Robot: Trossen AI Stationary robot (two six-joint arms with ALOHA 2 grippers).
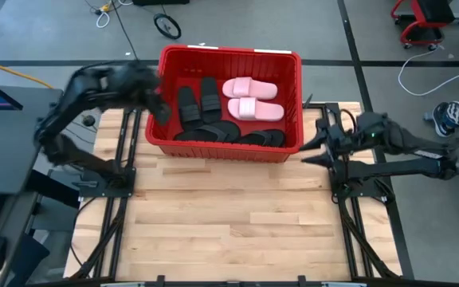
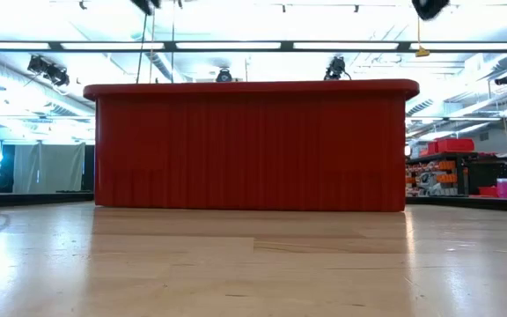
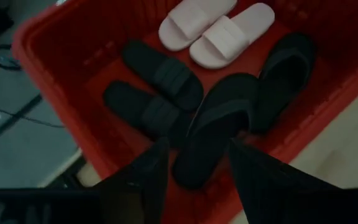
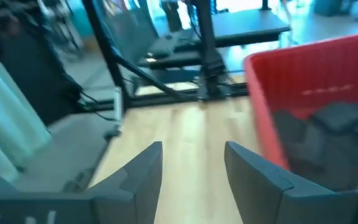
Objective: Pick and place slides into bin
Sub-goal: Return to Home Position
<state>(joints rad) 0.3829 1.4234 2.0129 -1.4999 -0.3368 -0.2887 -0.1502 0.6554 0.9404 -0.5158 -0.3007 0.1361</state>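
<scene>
The red bin (image 1: pixel 223 148) stands at the table's far middle. Inside it lie two pale pink slides (image 1: pixel 252 100) side by side, two black slides (image 1: pixel 198 102) and black flip-flops (image 1: pixel 237 135) along the near wall. From above, the left wrist view shows the pink pair (image 3: pixel 213 28), the black pair (image 3: pixel 160 78) and the flip-flops (image 3: pixel 219 124) on the bin's floor. My left gripper (image 1: pixel 159 110) hangs open above the bin's left wall, nothing between its fingers (image 3: pixel 142 180). My right gripper (image 1: pixel 305 154) stands open just right of the bin, empty in its own view (image 4: pixel 191 168).
Bare wooden tabletop (image 1: pixel 229 223) stretches from the bin to the near edge. Dark arm-mount frames (image 1: pixel 110 187) (image 1: pixel 357 191) stand on the table at left and right. A person's shoe (image 1: pixel 457 118) shows beyond the right edge.
</scene>
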